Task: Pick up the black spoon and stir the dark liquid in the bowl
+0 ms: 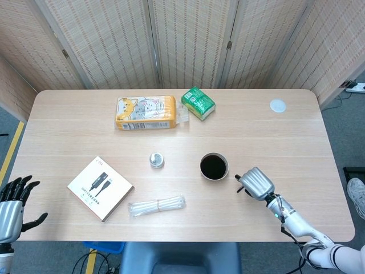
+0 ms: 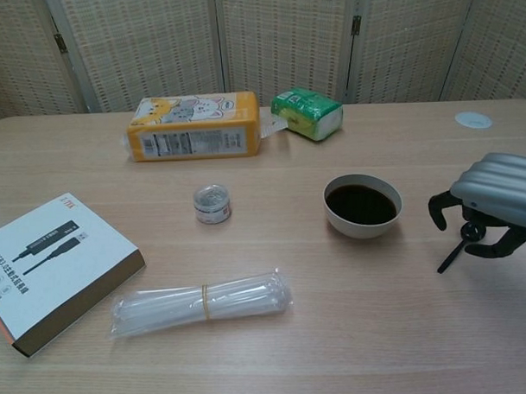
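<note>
A white bowl (image 1: 201, 166) (image 2: 363, 228) of dark liquid (image 1: 214, 166) (image 2: 362, 203) stands right of the table's middle. My right hand (image 1: 256, 183) (image 2: 496, 202) hovers low just right of the bowl, palm down with the fingers curled. In the chest view a thin black spoon (image 2: 452, 253) slants down from under those fingers, its lower end on the table; the hand grips its upper part, and the spoon's other end, its round scoop, shows between the fingers. My left hand (image 1: 13, 204) hangs off the table's front left corner with its fingers spread and nothing in them.
An orange tissue pack (image 1: 146, 112) and a green packet (image 1: 198, 103) lie at the back. A small tin (image 1: 156, 160), a white cable box (image 1: 100, 188) and a bundle of clear straws (image 1: 157, 205) sit left of the bowl. A white disc (image 1: 278, 105) lies far right.
</note>
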Available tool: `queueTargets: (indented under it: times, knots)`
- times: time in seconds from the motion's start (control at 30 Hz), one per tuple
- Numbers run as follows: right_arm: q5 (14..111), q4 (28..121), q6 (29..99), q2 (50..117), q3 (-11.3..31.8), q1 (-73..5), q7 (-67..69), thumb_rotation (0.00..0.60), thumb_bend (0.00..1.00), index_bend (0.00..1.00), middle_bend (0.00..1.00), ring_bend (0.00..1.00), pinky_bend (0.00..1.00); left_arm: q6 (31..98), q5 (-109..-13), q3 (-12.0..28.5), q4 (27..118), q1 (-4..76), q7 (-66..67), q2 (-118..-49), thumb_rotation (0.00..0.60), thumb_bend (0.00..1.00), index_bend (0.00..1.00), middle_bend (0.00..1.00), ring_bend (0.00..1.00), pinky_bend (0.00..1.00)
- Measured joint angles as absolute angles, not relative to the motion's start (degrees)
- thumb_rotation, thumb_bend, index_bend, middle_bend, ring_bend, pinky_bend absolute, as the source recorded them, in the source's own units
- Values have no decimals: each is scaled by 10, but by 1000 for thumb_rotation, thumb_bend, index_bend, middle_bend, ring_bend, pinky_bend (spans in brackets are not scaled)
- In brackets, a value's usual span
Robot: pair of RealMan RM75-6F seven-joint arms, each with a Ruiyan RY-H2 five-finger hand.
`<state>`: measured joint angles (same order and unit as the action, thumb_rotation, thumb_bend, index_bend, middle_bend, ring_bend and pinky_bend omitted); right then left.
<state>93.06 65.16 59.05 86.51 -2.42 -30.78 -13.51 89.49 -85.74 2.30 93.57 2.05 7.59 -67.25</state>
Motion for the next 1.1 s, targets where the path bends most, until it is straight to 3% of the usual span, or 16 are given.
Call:
queueTargets:
  times: [1.1]
  knots:
    - [913,577,532,918,-37,-331,-122,600,275,510,956,1000,1000,891,-852,24,929,17,73,-675,600,184,230,150,119,142]
